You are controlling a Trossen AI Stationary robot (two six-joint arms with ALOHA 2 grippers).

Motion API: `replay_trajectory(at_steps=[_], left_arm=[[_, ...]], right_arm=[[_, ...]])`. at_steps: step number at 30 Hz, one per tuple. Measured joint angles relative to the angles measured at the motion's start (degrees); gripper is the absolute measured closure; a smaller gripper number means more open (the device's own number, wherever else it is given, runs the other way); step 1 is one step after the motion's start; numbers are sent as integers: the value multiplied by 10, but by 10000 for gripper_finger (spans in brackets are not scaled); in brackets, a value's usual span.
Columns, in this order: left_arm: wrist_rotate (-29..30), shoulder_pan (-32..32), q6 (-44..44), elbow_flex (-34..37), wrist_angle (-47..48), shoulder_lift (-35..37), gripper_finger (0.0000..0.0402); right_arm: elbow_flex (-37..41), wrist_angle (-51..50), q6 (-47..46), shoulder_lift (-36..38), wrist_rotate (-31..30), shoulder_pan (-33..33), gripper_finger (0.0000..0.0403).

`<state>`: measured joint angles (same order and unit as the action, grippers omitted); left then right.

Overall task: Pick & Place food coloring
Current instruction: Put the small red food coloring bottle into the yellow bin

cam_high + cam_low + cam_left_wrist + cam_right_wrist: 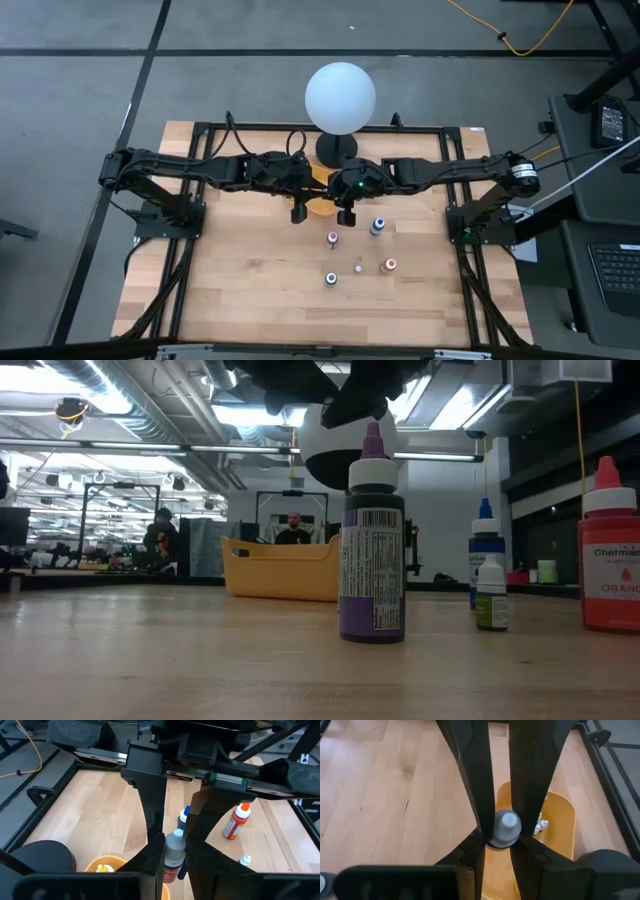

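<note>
One food coloring bottle [173, 851], with a grey-white cap and a red label, hangs above the yellow-orange tray [559, 820]. Both grippers meet on it. My left gripper [173, 862] comes from the table's left and my right gripper [503, 846] from the right, and both are shut on it. In the high view the arms hide the bottle. Several more bottles stand upright on the wood nearer the front: a pink-topped one [333, 238], a blue-topped one [377, 227], an orange one [390, 265], a purple-labelled one [373, 550] and a tiny white one [358, 267]. My left gripper pinches the bottle between its two fingers at its grey cap. It comes slanting down from the table's left. The bottle stands roughly upright, clear of the tray. My right gripper pinches the same bottle at the body just under the cap between its two fingers. It comes slanting down from the table's right. The cap's tip faces its camera, and the body below is hidden.
The white globe [340, 96] on its black base [336, 150] stands just behind the tray. The tray holds small bottles [540, 826]. A black frame [200, 130] runs around the table. Beyond the table, people [292, 528] show in the room.
</note>
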<state>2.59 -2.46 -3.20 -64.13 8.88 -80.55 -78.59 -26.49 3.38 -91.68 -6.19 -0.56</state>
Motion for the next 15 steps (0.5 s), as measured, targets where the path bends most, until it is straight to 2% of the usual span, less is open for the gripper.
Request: replay_trajectory(at_steps=[6, 15], left_arm=[[0, 0, -5, 0, -5, -1, 344], [4, 1, -7, 1, -2, 0, 344]], right_arm=[[-1, 3, 1, 0, -1, 0, 303], [-3, 12, 2, 4, -4, 0, 245]])
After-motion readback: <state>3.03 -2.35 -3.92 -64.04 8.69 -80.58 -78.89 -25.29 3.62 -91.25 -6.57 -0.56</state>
